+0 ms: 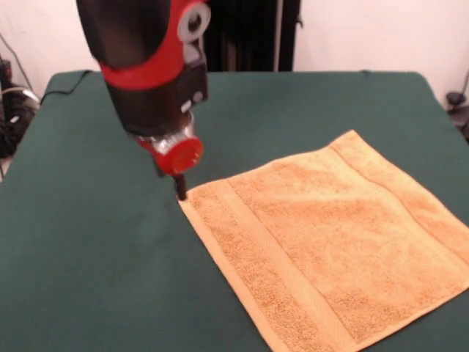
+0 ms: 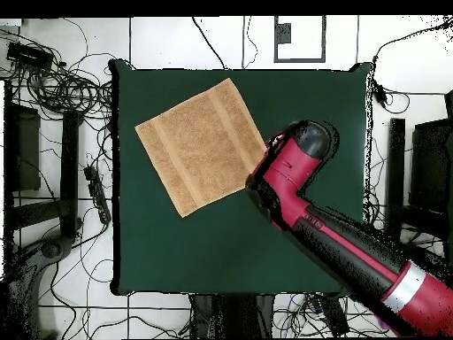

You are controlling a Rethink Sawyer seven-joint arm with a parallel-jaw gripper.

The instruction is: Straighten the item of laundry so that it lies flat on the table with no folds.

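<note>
The robot's hand (image 1: 180, 189) is above the orange terry towel (image 1: 330, 249) corner on the green bench (image 1: 88, 257) (grip state unreadable); any sideways drag could re-crease the flat cloth.

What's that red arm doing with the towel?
The red and black arm has its gripper above one corner of the orange-tan towel. The towel is spread out on the green table and looks flat, with no obvious folds; in the front view its near edge runs out of the picture. Whether the gripper is pinching the corner can't be told.
</note>
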